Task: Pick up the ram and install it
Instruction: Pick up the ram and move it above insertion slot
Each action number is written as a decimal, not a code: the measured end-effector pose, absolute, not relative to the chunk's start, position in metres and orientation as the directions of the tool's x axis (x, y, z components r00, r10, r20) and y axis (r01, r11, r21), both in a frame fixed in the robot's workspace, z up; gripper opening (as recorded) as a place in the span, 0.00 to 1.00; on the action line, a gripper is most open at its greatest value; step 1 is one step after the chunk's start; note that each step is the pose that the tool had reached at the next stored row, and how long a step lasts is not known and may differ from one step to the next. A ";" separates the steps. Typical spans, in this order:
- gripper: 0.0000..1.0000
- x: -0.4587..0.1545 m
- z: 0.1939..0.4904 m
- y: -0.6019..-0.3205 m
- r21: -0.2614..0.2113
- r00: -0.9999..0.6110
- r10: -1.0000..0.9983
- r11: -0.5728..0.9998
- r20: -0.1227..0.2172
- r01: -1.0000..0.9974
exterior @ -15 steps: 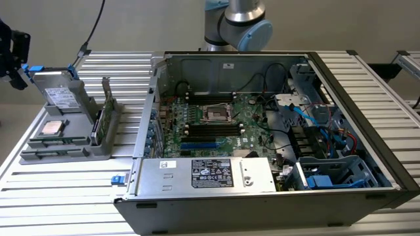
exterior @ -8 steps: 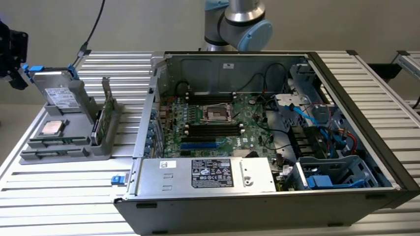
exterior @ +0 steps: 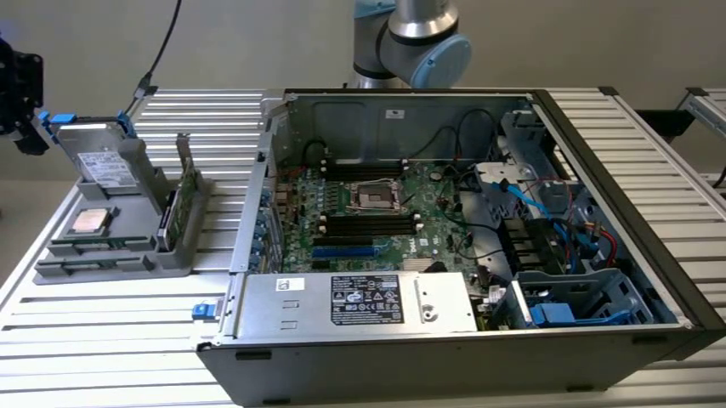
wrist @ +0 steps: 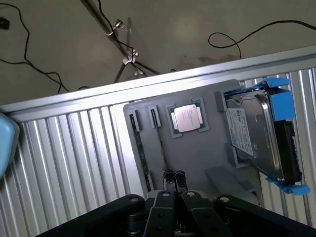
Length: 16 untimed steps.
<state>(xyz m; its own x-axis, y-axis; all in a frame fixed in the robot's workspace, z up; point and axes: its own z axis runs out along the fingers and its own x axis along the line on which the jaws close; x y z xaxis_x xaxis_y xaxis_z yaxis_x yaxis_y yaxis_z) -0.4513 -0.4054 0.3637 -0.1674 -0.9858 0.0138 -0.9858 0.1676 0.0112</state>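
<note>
The ram [exterior: 169, 219] is a narrow green stick standing on edge in the grey holder tray [exterior: 108, 259], at the exterior view's left on the table. A wider green card with a metal bracket [exterior: 185, 174] stands just behind it. In the wrist view my gripper [wrist: 174, 183] hangs high above the tray [wrist: 148, 111], its two dark fingertips pressed together with nothing between them. The black body at the exterior view's left edge looks like my gripper [exterior: 23, 127]. Black memory slots [exterior: 365, 223] lie on the motherboard inside the open computer case [exterior: 477, 340].
The tray also carries a square silver processor [exterior: 90, 220] [wrist: 186, 118] and a hard drive in a blue caddy [exterior: 102, 153] [wrist: 261, 138]. Cables, a power supply [exterior: 352, 299] and drive cages crowd the case. The ribbed table's edge [wrist: 74, 96] runs beyond the tray, with floor behind.
</note>
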 end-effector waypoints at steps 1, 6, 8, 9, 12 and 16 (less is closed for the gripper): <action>0.10 -0.451 0.364 -0.405 0.011 -0.150 -0.989 0.150 0.014 -0.989; 0.10 -0.451 0.364 -0.405 0.011 -0.059 -0.998 0.059 0.014 -0.998; 0.10 -0.451 0.364 -0.405 0.011 -0.023 -1.000 0.023 0.014 -1.000; 0.10 -0.451 0.364 -0.405 0.011 -0.005 -1.000 0.005 0.014 -1.000; 0.10 -0.451 0.364 -0.405 0.011 0.049 -0.999 -0.049 0.014 -0.999; 0.10 -0.451 0.364 -0.405 0.011 0.122 -0.992 -0.122 0.014 -0.992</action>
<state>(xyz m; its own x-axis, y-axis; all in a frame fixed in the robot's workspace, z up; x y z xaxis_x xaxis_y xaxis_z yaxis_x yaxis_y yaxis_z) -0.4513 -0.4054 0.3636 0.1220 -0.9924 0.0138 -0.9925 -0.1218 0.0110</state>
